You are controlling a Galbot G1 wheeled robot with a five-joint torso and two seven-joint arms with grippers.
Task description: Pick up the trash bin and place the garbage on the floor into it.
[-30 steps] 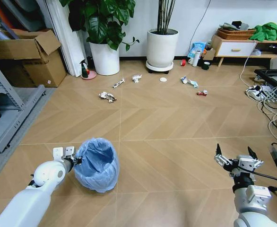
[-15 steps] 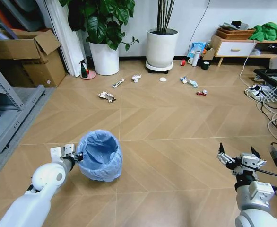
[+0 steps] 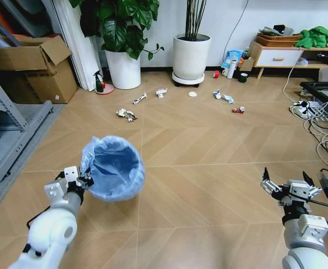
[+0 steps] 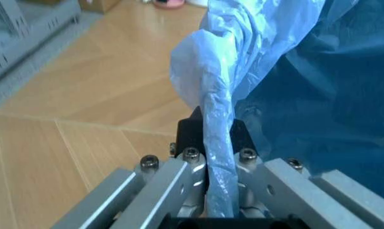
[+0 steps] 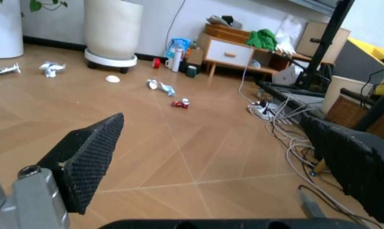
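The left end effector [image 3: 81,180] pinches the rim of the trash bin [image 3: 115,168], held off the floor. The garbage [image 3: 127,114] lies well ahead, scattered before the plant pots. The right end effector [image 3: 290,188] hangs spread, empty, well above the floor.

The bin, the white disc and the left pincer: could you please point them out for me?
bin [image 3: 115,168]: head view, blue liner inside the mouth.
white disc [image 3: 192,94]: head view, its centre, on the floor.
left pincer [image 4: 218,183]: left wrist view, between the fingertips clamping the liner.
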